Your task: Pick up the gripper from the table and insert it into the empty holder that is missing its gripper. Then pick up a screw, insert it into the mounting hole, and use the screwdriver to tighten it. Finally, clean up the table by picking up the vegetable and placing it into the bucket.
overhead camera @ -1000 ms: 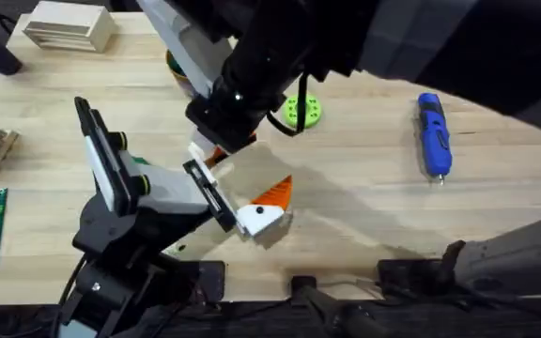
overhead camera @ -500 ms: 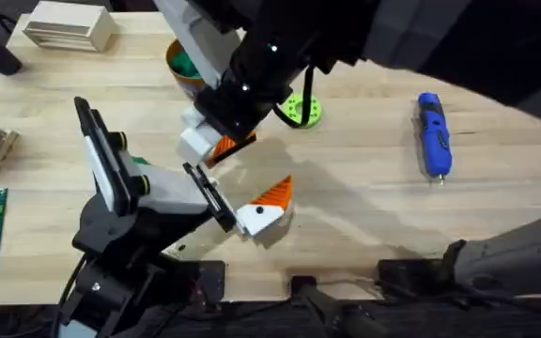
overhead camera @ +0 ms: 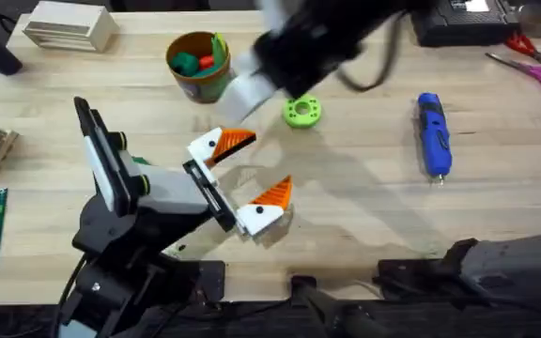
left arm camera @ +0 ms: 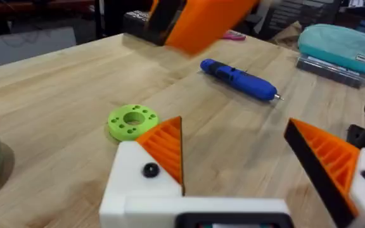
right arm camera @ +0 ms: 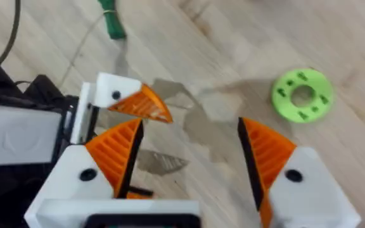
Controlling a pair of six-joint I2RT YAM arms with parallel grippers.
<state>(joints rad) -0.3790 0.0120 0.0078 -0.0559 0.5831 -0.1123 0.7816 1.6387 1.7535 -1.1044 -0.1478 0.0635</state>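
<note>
Nearest the bases, the left gripper is sitting spread wide and gripping nothing, with bare table showing between its fingers; the orange gripper wedge is sitting in the white holder on the farther finger, matching the wedge on the nearer finger, so the insertion is looking done; a dark dot is showing on the holder's side in the left wrist view, but I cannot tell whether it is a seated screw or an open hole, so the screw step is looking undone or at least unconfirmed; a little farther out, the green disc is lying just beyond the left fingers, and the blue screwdriver is lying well off to the right, flat and untouched by either arm, which is suggesting that tightening is yet to come; at the far side, the bucket is standing upright and holding a dark-green piece along with something red, so the vegetable is probably in already, though I cannot be sure it is the task's own; the right gripper is hanging above the holder and disc, its orange pads parted widely and carrying nothing.
</note>
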